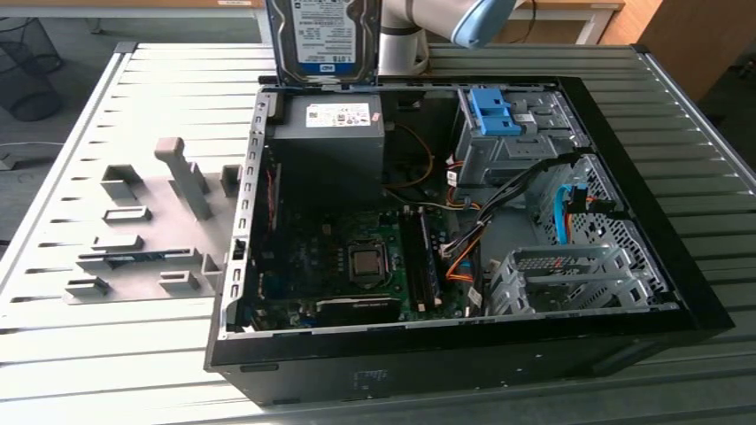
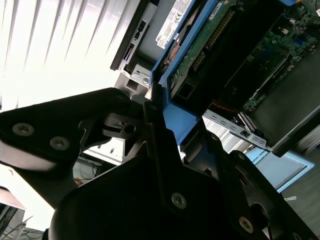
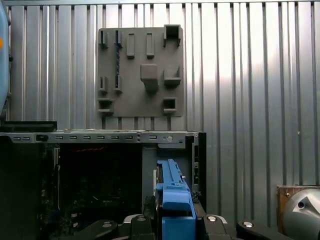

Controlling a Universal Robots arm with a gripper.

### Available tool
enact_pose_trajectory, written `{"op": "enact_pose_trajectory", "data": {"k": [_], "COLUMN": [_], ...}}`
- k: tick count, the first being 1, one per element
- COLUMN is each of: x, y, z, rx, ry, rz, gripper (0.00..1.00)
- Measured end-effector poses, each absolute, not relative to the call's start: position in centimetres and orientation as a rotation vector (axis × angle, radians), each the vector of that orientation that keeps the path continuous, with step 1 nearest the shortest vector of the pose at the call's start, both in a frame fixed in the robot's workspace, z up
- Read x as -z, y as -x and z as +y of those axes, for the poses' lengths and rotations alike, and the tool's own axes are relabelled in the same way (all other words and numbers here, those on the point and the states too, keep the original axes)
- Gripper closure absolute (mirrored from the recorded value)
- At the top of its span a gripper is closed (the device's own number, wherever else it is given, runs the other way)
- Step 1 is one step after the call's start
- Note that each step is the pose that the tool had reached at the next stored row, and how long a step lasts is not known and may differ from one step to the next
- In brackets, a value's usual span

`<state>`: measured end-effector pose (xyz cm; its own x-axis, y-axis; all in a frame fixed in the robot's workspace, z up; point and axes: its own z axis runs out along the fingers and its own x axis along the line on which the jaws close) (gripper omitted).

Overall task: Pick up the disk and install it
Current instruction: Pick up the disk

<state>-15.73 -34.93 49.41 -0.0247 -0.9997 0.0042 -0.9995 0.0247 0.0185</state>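
Second wrist view: gripper (image 2: 159, 107), jaws clamped on the blue frame (image 2: 180, 122) at one end of the disk (image 2: 200, 50). Judged rigid, dense, shock-sensitive; metal faces smooth, so the plastic frame rails give the surer hold. Exterior view: disk (image 1: 321, 40) stands on end, long axis vertical, label (image 1: 317, 64) toward the camera, above the far rim of the computer case (image 1: 473, 359) on the table (image 1: 154, 88).
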Motion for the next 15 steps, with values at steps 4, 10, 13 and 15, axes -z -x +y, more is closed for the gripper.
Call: {"op": "enact_pose_trajectory", "data": {"k": [4,10,13,15], "x": [-49.4,-49.4,-49.4,-49.4], "y": [15.7,15.7,15.5,15.2], "z": [-35.7,-36.5,-36.6,-36.6], "rx": [0.016,0.016,0.016,0.015], "ry": [-2.183,-2.183,-2.182,-2.182], "rz": [-2.237,-2.237,-2.237,-2.237], "gripper": [0.63,0.63,0.63,0.63]}}
